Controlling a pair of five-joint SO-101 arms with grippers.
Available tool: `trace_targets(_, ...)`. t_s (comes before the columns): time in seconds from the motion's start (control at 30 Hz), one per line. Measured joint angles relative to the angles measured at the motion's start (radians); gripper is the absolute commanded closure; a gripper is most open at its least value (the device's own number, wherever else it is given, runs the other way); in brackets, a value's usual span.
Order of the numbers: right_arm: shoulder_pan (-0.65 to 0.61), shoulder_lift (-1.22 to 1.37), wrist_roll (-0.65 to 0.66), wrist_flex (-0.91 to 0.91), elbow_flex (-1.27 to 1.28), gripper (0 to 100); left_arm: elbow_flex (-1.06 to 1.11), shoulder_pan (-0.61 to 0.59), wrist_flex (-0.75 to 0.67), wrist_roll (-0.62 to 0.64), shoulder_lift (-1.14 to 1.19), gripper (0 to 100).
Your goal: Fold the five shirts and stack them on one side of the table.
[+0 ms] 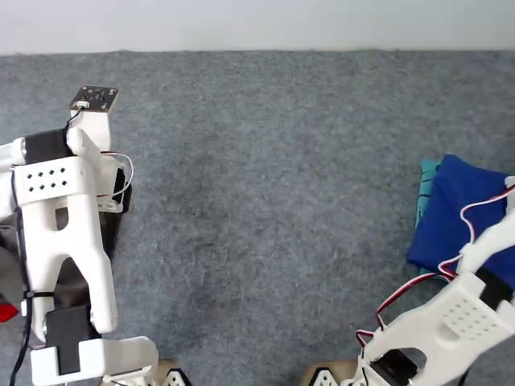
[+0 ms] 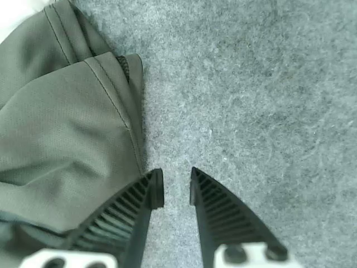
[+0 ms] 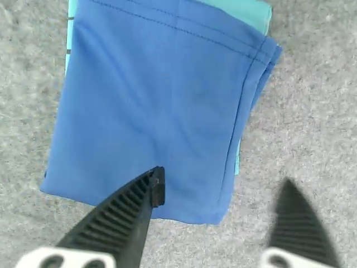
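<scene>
A folded blue shirt (image 1: pixel 455 209) lies at the table's right edge on top of a teal shirt (image 1: pixel 426 183). My right gripper (image 3: pixel 223 190) hangs open just above the near edge of the blue shirt (image 3: pixel 162 95), with nothing between its fingers; one fingertip (image 3: pixel 156 184) is over the cloth, the other over bare carpet. Teal cloth (image 3: pixel 245 11) peeks out past the blue shirt's far side. At the left of the table, my left gripper (image 2: pixel 177 187) is slightly open over bare carpet, right beside the hem of a rumpled olive-grey shirt (image 2: pixel 61 128).
The table is covered in grey carpet (image 1: pixel 273 177), bare between the two arms. The white left arm (image 1: pixel 60 193) stands along the left edge and the right arm (image 1: pixel 459 314) at the bottom right. A bit of red (image 1: pixel 5 312) shows at the left edge.
</scene>
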Motion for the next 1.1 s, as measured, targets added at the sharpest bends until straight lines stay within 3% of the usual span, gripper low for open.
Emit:
trace_targets(0.07,-0.012,0.000,0.000,0.000,0.017,94.1,0.000,0.000,0.000,0.000,0.000,91)
trace_targets(0.17,-0.018,-0.002,-0.002,0.000,0.048,99.1,0.000,0.000,0.000,0.000,0.000,91)
trace_targets(0.4,-0.023,-0.130,-0.046,0.000,0.150,98.2,0.000,0.000,0.000,0.000,-0.075,91)
trace_targets(0.57,-0.054,-0.292,-0.049,0.000,0.391,98.2,0.003,-0.029,0.000,-0.020,-0.161,82)
trace_targets(0.73,-0.100,-0.489,-0.052,0.000,0.706,98.1,0.078,-0.150,0.000,-0.137,-0.172,79)
trace_targets(0.93,-0.180,-0.675,-0.052,0.000,0.988,98.1,0.282,-0.316,-0.008,-0.420,-0.172,79)
trace_targets(1.1,-0.226,-0.733,-0.054,0.000,1.100,98.1,0.434,-0.442,-0.157,-0.551,-0.172,79)
